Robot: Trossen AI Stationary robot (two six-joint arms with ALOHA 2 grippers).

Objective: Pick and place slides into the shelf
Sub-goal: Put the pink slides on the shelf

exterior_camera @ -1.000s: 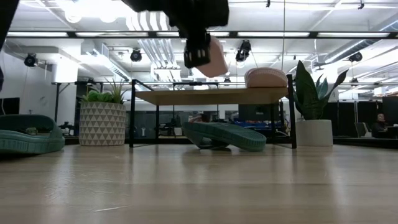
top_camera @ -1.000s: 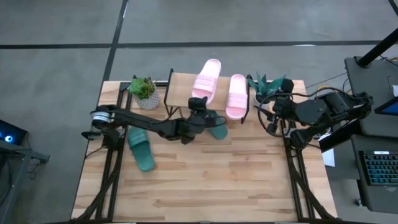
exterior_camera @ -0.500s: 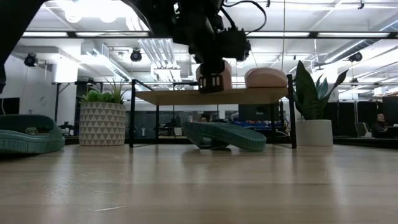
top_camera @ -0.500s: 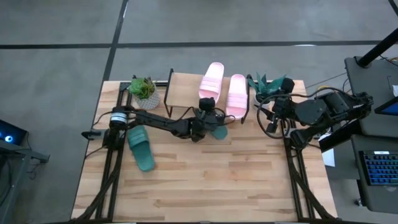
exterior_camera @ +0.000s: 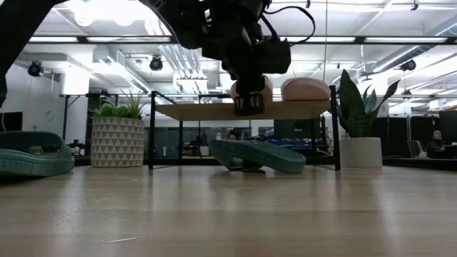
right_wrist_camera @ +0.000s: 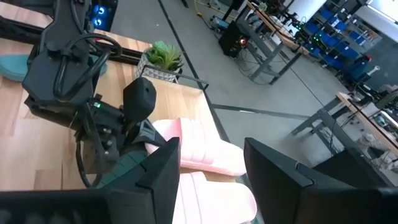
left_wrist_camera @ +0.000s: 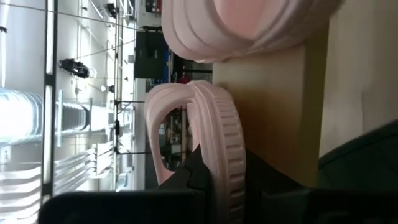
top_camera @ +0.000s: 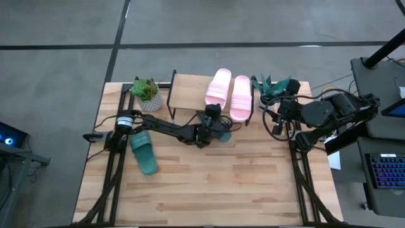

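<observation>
My left gripper [top_camera: 212, 116] reaches to the near edge of the shelf [top_camera: 188, 94] and is shut on a light pink slide [top_camera: 218, 87] that lies lengthwise on the plank top. A second pink slide [top_camera: 240, 97] lies beside it on the right. One dark green slide [exterior_camera: 258, 155] rests on the table under the shelf. The other green slide [top_camera: 143, 151] lies by the left arm's base. My right gripper [right_wrist_camera: 211, 186] is open and waits at the table's right edge. My left gripper holds the pink slide by the near end of its sole [left_wrist_camera: 227, 163], pinched between the two fingers. It comes level from the table's near side, along the slide's length. The slide sits level at the shelf's plank top [exterior_camera: 200, 111], strap [left_wrist_camera: 163, 118] upward.
A potted plant in a patterned pot [top_camera: 147, 94] stands left of the shelf, and a taller plant in a white pot [exterior_camera: 360, 146] right of it. The near half of the wooden table [top_camera: 215, 183] is bare. The shelf's left half carries nothing.
My left gripper has moved toward the near edge and the right, and come down from above the shelf to plank height. The pink slide it carries has turned from slanting to straight and now lies beside the other pink slide. The right arm has kept still.
</observation>
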